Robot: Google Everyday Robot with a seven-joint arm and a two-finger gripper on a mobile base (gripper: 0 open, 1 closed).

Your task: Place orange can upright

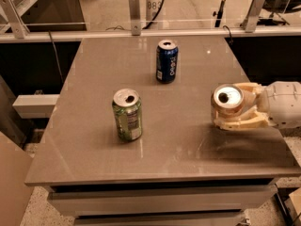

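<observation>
Gripper at the right of the frame, fingers closed round the orange can, its silver top turned toward me over the table; I judge it light, thin-walled and slippery, best held mid-body.

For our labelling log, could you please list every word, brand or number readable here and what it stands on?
"pepsi": vertical white letters on the dark blue can.
"083": on the white post behind the table.
Print on the green can: too blurred to read.
The orange can, held in the gripper over the table's right side: no text visible.
</observation>
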